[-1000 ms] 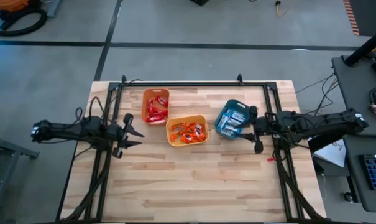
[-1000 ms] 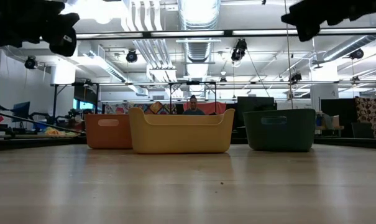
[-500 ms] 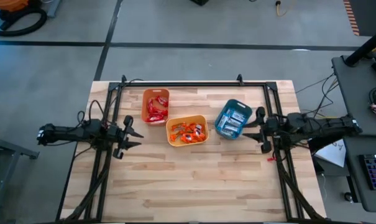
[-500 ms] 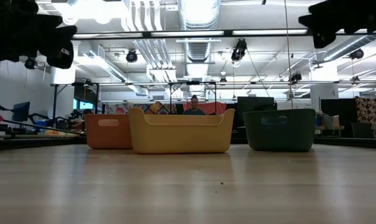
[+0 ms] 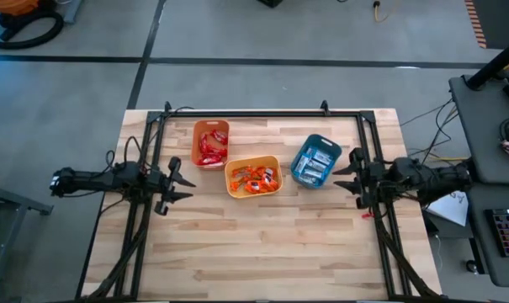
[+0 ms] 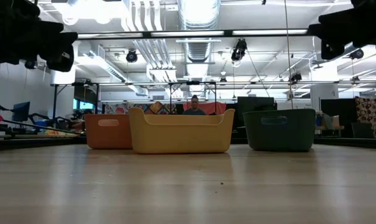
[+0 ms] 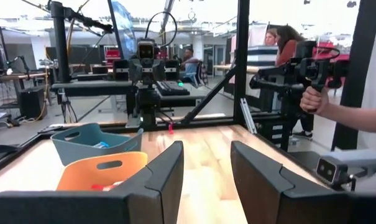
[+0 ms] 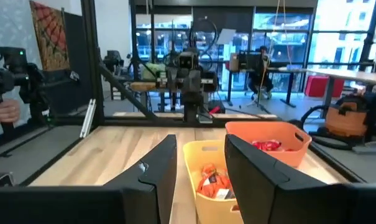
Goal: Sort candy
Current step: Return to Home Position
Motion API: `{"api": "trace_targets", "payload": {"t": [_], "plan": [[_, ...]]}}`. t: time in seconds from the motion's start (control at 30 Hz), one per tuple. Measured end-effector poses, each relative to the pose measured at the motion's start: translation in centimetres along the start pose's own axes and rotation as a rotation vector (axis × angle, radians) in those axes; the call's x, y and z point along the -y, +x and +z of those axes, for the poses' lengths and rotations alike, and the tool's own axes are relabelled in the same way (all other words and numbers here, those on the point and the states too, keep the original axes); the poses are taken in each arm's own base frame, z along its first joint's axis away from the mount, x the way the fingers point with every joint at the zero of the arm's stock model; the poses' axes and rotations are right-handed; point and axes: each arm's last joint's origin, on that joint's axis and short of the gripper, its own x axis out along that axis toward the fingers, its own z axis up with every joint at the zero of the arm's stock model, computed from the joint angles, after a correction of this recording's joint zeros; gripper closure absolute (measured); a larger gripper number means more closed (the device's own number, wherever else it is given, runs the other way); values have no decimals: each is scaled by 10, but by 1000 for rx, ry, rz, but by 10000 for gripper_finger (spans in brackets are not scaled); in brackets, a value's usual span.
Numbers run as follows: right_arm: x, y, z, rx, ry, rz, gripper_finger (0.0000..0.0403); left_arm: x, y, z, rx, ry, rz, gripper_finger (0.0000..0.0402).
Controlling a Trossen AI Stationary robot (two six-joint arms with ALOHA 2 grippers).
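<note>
The candy lies sorted in three bins near the table's far middle. Red-wrapped sweets fill the orange bin. Orange packets sit in the yellow bin, and blue-and-white bars in the teal bin. My left gripper hovers open above the table, left of the yellow bin. My right gripper hovers open just right of the teal bin. The left wrist view shows open fingers facing bare wood. The right wrist view shows open fingers facing the yellow bin.
A black frame runs along the table's far edge and down both sides. Bare wood spreads across the near half. A person's hand holds a control handle beyond the table's near side; another person sits far behind.
My right gripper has drawn back from over the teal bin's right rim toward the table's right edge, staying open. The bins and the candy have kept still.
</note>
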Motion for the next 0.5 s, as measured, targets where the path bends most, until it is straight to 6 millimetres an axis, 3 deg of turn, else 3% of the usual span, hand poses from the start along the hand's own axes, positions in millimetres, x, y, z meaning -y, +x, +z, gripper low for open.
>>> {"api": "trace_targets", "payload": {"t": [0.27,0.5], "plan": [[-1,7,-34,-14,-175,-6,275,-1,1,-3,-34,-20,12,283],[0,7,-36,-42,-203,-18,275,-1,2,-4,-49,-39,14,283]]}}
